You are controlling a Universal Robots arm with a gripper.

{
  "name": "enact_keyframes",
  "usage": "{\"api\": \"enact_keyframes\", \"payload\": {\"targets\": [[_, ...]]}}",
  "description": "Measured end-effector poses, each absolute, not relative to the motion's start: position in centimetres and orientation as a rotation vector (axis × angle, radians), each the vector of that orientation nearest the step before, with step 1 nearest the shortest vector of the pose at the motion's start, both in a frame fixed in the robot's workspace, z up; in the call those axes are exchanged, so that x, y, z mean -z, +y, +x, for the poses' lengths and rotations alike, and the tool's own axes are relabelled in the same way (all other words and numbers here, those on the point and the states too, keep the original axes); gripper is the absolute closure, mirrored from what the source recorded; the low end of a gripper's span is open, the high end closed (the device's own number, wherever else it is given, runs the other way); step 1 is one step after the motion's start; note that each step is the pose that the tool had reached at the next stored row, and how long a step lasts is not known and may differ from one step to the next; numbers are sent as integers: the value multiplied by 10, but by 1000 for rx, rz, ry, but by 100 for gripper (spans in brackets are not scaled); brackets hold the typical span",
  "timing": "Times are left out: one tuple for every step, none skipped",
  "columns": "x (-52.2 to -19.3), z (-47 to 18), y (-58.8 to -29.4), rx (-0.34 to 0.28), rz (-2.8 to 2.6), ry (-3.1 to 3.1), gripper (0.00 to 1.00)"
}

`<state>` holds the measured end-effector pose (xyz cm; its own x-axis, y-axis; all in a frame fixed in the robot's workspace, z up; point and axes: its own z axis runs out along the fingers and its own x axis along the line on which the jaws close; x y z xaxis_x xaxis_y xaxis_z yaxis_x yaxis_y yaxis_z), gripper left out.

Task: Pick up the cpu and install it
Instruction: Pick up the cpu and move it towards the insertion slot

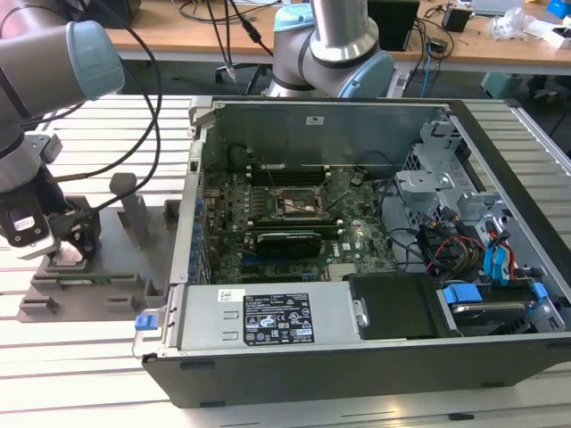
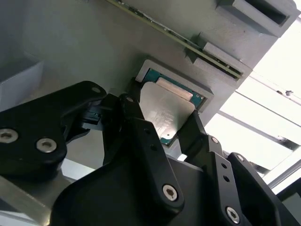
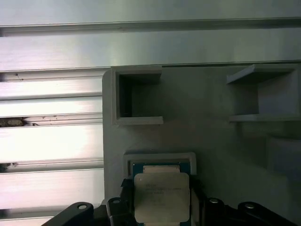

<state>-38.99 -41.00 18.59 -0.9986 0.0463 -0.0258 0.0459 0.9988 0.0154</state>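
Observation:
The cpu (image 2: pixel 165 109), a flat square chip with a pale silver top and a green edge, lies in a square recess of a grey fixture (image 2: pixel 70 52). My gripper (image 2: pixel 163 113) straddles it, with one black finger on each of two opposite sides, and both look pressed against its edges. In the first wrist view the cpu (image 3: pixel 161 197) sits between the same fingers of the gripper (image 3: pixel 161 189). In the exterior view the gripper (image 1: pixel 67 251) is low over the fixture (image 1: pixel 107 272), at the exterior view's left of the open computer case (image 1: pixel 357 374). The motherboard socket (image 1: pixel 299 203) stands bare inside the case.
The fixture carries upright grey posts (image 1: pixel 134 209) and open pockets (image 3: pixel 136 96) near the gripper. The case walls rise around the motherboard, with cables and drive bays (image 1: pixel 473 241) at the exterior view's right. Another arm's base (image 1: pixel 330 45) stands behind the case.

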Motion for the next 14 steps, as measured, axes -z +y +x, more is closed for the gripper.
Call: {"api": "enact_keyframes", "payload": {"targets": [[-188,-390,-410,-23,72,3115,45],[-190,-390,-410,-23,72,3115,45],[-192,-390,-410,-23,72,3115,45],[-194,-390,-410,-23,72,3115,45],[-197,-390,-410,-23,72,3115,45],[-199,-390,-410,-23,72,3115,45],[-200,-390,-410,-23,72,3115,45],[-202,-390,-410,-23,72,3115,45],[-204,-390,-410,-23,72,3115,45],[-207,-390,-410,-23,72,3115,45],[-210,-390,-410,-23,72,3115,45],[-211,-390,-410,-23,72,3115,45],[-215,-390,-410,-23,72,3115,45],[-218,-390,-410,-23,72,3115,45]]}}
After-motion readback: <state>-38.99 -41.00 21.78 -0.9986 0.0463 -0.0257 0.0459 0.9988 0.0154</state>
